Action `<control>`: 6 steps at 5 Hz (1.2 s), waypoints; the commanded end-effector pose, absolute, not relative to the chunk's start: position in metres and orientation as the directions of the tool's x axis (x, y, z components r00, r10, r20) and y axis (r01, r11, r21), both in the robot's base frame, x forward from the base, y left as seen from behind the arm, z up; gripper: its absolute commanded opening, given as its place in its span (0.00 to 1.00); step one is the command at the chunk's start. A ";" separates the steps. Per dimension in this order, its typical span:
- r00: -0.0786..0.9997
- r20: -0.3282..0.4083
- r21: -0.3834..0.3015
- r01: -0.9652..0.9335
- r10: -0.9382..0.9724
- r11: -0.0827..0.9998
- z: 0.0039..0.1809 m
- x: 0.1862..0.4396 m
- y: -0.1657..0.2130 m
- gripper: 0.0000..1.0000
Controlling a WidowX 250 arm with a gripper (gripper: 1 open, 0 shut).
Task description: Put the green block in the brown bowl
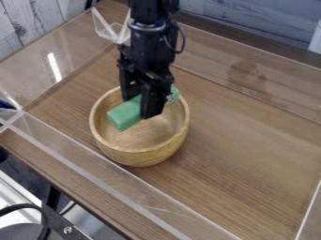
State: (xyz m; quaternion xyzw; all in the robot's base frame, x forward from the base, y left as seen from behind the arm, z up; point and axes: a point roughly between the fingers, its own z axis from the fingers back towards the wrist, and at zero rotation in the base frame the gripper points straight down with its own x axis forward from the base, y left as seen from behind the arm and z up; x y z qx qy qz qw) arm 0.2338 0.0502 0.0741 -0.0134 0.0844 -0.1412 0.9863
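- brown bowl [126, 139]: light tan wood, visible grain, matt
- green block [126, 114]: plain bright green, smooth, matt (material unclear)
- gripper [148, 105]: black, hard-looking, slight sheen
- table [238, 141]: wood-grain surface, smooth, low gloss
- clear wall [51, 66]: transparent plastic-like sheet, glossy, catches glare

Open tabletop [238, 103] around brown bowl [115, 141], clear side walls [51, 159] at edges
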 end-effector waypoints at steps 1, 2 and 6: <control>0.953 -0.121 -0.031 0.277 -0.278 0.960 0.082 0.235 0.054 0.00; 0.951 -0.128 -0.036 0.280 -0.283 0.959 0.076 0.232 0.053 0.00; 0.944 -0.148 -0.051 0.290 -0.294 0.956 0.063 0.231 0.050 0.00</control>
